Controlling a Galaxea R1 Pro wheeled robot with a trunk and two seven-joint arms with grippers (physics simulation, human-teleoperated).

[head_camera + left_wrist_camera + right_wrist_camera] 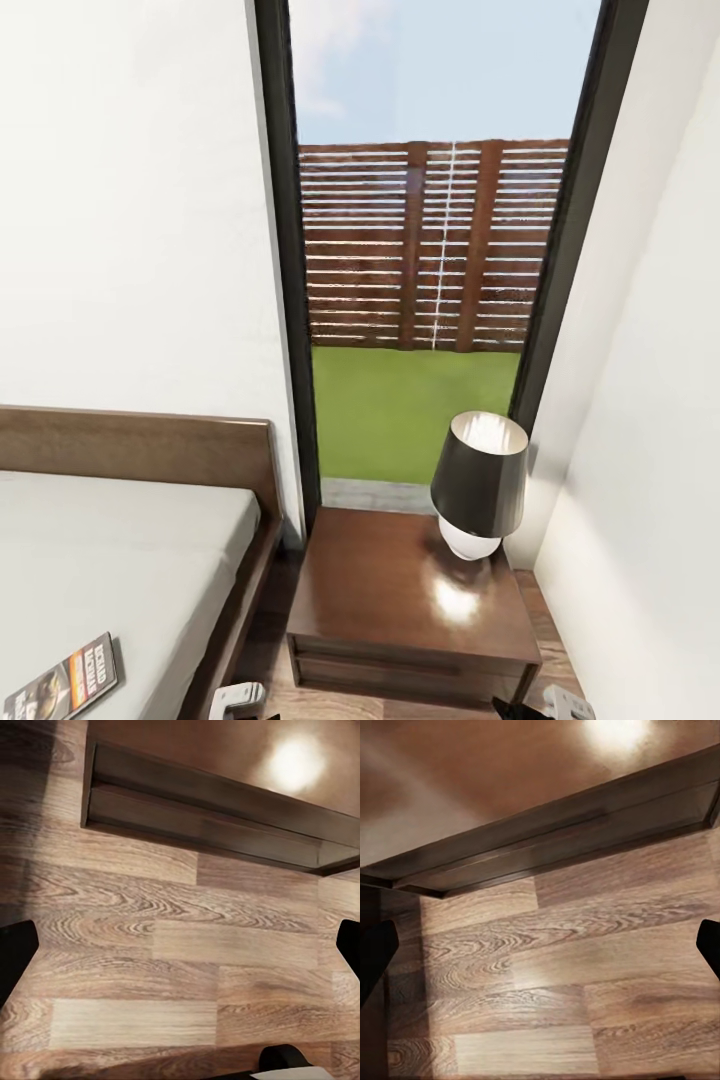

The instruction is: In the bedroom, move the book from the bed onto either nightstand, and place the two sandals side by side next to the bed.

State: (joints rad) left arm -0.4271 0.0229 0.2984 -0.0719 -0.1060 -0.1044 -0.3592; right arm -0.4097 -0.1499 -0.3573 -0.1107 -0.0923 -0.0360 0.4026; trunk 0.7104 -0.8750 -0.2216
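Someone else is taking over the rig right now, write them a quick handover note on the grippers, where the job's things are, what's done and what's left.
Left gripper: open, nothing between the fingers, over the brown wood-plank floor in front of the nightstand.
Right gripper: open, empty, also over floor by the nightstand's front edge.
The dark paperback book with the orange band lies on the off-white mattress of the dark-framed bed, near its edge.
The low dark brown wooden nightstand stands beside the bed, carrying a dark-shaded, white-based lamp; the rest of its top is bare.
Done: nothing visible yet.
Left: book onto nightstand; find the sandals and pair them by the bed.
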